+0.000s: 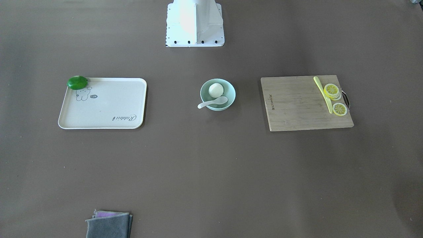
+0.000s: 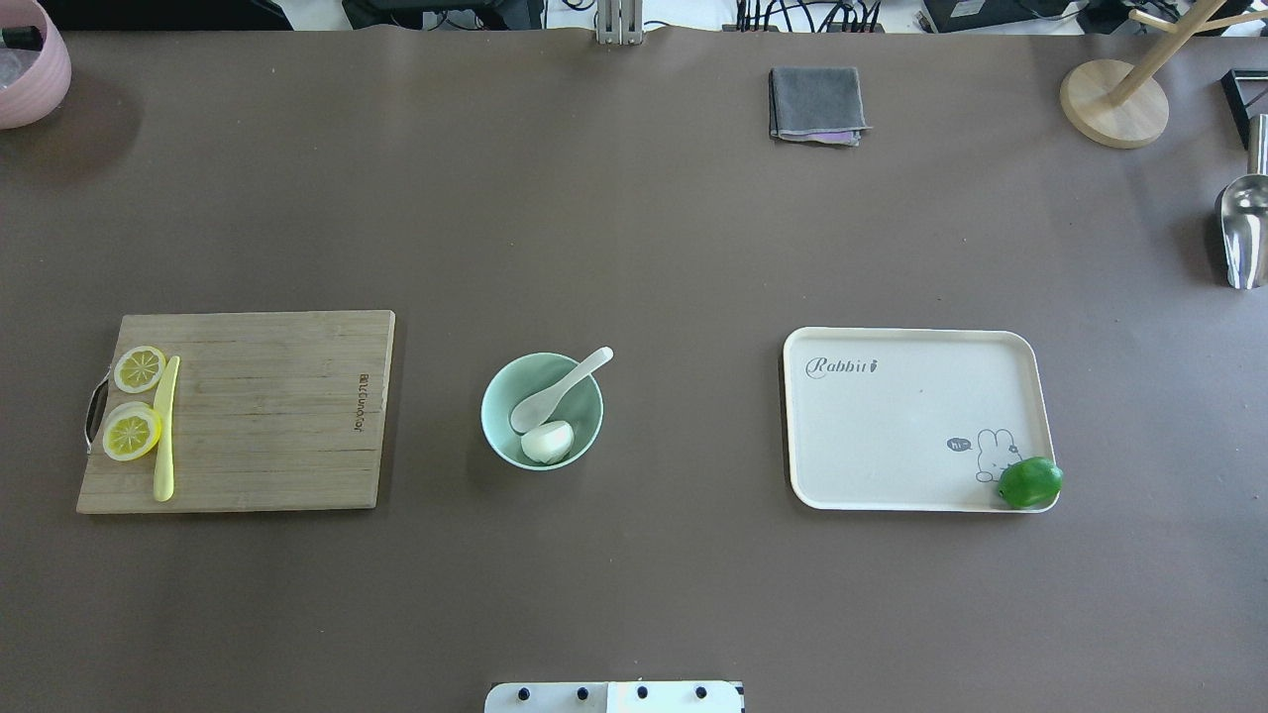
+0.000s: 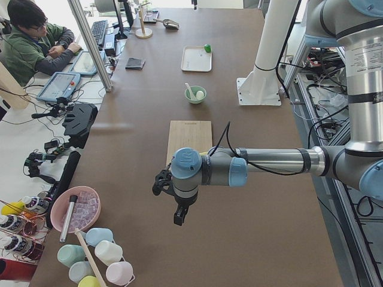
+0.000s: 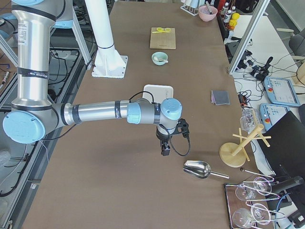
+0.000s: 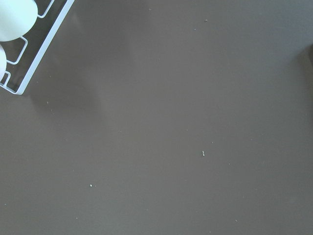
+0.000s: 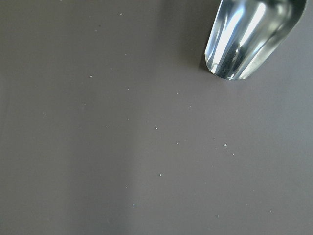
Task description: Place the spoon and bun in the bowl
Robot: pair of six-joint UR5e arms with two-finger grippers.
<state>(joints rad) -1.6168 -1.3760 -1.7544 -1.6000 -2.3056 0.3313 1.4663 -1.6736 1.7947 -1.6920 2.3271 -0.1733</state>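
The pale mint-green bowl stands mid-table, also in the overhead view. The white bun lies inside it. The white spoon rests in the bowl with its scoop inside and its handle over the rim. My left gripper hangs over bare table far from the bowl, past the cutting board; it shows only in the left side view, so I cannot tell its state. My right gripper hangs past the tray, near a metal scoop; I cannot tell its state either.
A wooden cutting board carries lemon slices and a yellow-green knife. A white tray has a green fruit at its corner. A grey cloth, a metal scoop and a wooden stand lie further out.
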